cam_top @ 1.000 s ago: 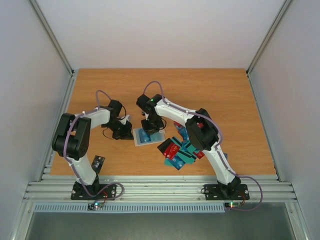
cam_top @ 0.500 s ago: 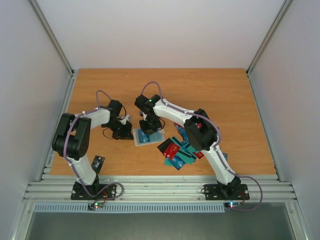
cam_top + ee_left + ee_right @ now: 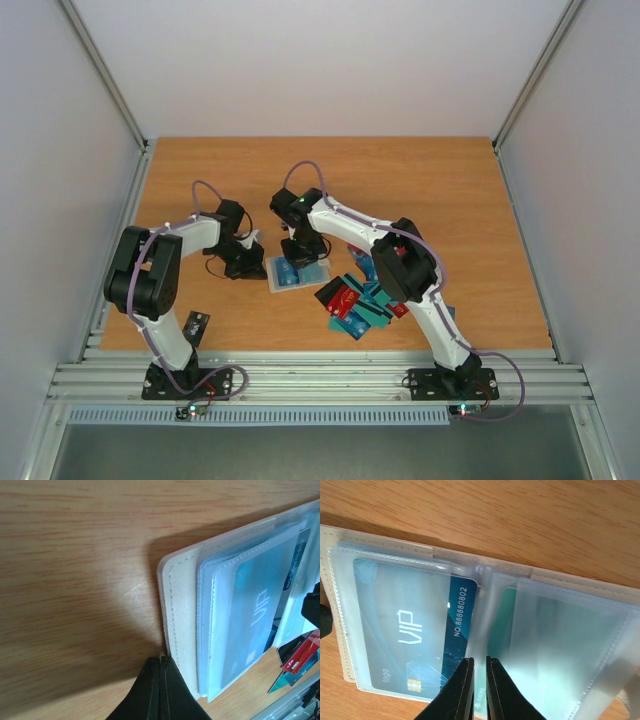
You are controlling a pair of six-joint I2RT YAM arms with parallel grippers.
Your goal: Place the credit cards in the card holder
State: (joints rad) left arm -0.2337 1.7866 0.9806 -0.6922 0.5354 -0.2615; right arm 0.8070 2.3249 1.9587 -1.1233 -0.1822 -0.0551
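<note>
Nearest, the loose credit cards lie heaped at lower centre of the tabletop. Just beyond them, up and left, the card holder lies open, with a blue VIP card in one clear sleeve. The left hand, fingers pressed together, touches the holder's cream corner. The right hand is over the sleeves, fingers nearly together; whether they pinch anything I cannot tell.

Lab rig: white walls, aluminium frame
</note>
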